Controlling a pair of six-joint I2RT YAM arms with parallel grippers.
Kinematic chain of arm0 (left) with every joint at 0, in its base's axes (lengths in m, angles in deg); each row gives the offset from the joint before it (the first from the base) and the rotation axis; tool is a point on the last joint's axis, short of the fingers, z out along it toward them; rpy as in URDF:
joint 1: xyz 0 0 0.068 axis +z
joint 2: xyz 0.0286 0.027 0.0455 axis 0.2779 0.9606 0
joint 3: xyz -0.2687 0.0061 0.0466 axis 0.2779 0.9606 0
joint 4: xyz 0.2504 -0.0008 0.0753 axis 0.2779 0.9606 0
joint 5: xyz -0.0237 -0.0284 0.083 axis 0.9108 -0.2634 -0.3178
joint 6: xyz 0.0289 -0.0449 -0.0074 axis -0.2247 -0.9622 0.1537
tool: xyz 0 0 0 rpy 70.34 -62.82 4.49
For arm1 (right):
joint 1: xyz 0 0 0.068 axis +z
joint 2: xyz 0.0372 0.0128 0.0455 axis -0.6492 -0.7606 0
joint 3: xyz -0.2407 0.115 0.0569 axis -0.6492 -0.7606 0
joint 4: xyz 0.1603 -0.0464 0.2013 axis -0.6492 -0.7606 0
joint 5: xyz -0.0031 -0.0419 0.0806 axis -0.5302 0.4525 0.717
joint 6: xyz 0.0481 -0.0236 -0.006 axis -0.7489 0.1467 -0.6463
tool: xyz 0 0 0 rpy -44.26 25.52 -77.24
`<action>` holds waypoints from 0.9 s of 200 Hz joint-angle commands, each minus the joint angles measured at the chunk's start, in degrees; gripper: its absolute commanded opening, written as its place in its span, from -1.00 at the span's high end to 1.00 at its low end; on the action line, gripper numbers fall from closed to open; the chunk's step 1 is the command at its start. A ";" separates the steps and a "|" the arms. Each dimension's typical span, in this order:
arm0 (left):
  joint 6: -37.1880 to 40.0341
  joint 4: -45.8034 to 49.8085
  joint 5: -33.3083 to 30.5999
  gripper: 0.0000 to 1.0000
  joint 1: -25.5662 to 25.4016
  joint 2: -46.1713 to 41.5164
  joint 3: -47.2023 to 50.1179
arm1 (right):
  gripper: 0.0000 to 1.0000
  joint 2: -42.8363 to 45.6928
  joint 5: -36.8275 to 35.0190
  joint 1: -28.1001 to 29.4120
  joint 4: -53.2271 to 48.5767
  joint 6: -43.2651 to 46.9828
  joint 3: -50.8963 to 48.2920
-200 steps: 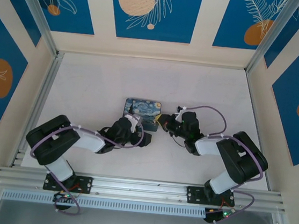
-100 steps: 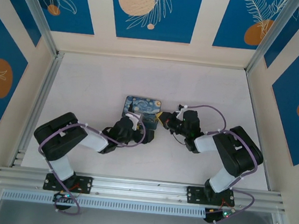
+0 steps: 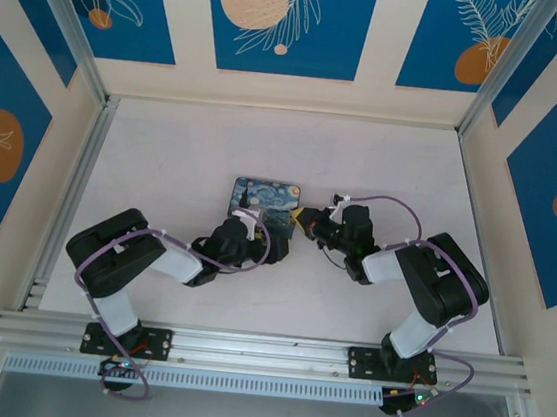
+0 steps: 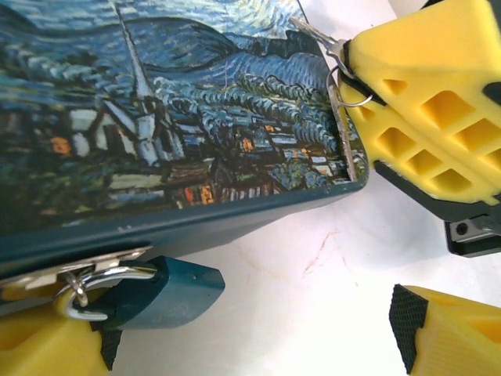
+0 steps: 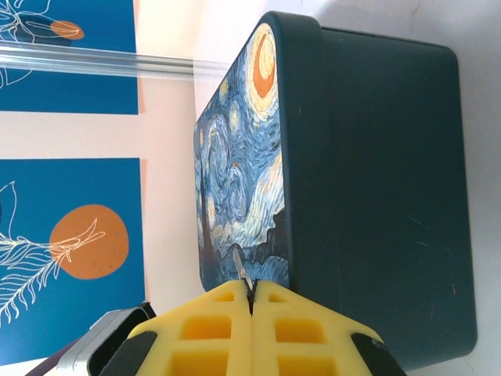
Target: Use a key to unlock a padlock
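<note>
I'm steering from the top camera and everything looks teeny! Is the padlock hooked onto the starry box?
Observer: Yes. In the left wrist view the padlock is hooked through the metal clasp on the front edge of the starry-night box.
Operator: Is the left gripper grabbing it?
Observer: No. The left gripper is open. The padlock sits beside one finger and isn't pinched.
Operator: So who's got the key?
Observer: The right gripper is shut on the key, and the key's thin tip pokes out toward the box's painted lid.
</note>
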 commanded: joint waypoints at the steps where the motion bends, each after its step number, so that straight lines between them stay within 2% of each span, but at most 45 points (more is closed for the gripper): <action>1: -3.59 -8.17 2.26 -0.76 0.08 -2.38 0.16 | 1.00 -1.05 0.52 0.23 -0.82 -0.45 0.78; 37: -7.99 -13.55 0.37 -0.74 0.52 0.18 2.30 | 1.00 -1.08 0.71 0.22 -0.49 -0.73 0.69; 82: -15.96 -24.51 -4.17 -0.61 0.26 4.35 5.33 | 1.00 -0.76 0.84 0.14 -0.45 -0.83 0.39; 141: -19.28 -23.62 -9.99 -0.46 -1.33 2.46 6.50 | 1.00 -0.55 0.90 0.04 -0.37 -0.91 0.22; 180: -21.39 -18.36 -14.68 -0.42 -2.11 2.33 6.32 | 1.00 -0.47 0.84 -0.04 -0.09 -1.17 -0.04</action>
